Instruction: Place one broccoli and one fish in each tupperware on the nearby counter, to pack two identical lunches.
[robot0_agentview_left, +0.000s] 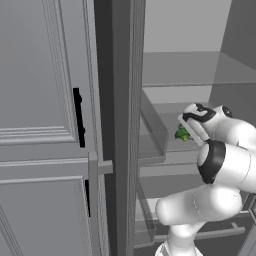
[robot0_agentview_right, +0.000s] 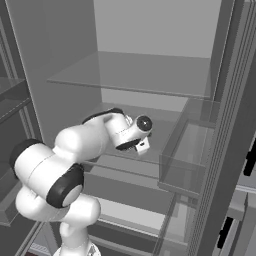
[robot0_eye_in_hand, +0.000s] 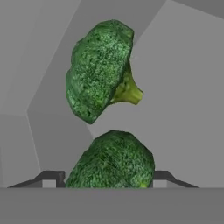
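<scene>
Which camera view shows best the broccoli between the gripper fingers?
The hand view: the near broccoli sits large between the gripper fingertips, a second floret beyond it. The left base view gives a small green patch beside the hand; the right base view gives the hand alone.

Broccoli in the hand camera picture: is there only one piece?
No, two show: one broccoli sits between the gripper fingertips, and a second broccoli lies beyond it.

We see grey fridge interior w/ glass shelves (robot0_agentview_right: 150, 75), clear door bin (robot0_agentview_right: 187, 160); grey panelled door (robot0_agentview_left: 40, 125), black handles (robot0_agentview_left: 78, 117) at left.
</scene>
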